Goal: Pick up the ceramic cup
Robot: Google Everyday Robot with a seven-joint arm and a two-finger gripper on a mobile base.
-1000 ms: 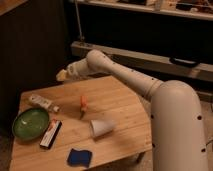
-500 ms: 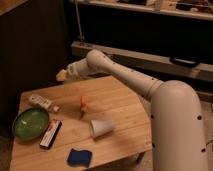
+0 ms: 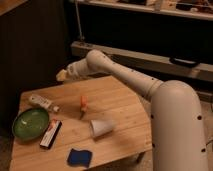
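Note:
The ceramic cup (image 3: 101,128) is small, white and tapered, and it lies on its side on the wooden table (image 3: 120,107), right of centre and toward the front. My gripper (image 3: 62,75) hangs in the air over the table's far left edge, at the end of the long white arm (image 3: 120,72) that reaches in from the right. It is well away from the cup, up and to the left, and nothing shows in it.
On the table's left stand a green bowl (image 3: 31,123) and a white tube-shaped bottle (image 3: 42,102). A small orange item (image 3: 83,103) lies near the middle, a dark flat packet (image 3: 50,133) beside the bowl, and a blue sponge (image 3: 79,157) at the front edge. Dark shelving lies behind.

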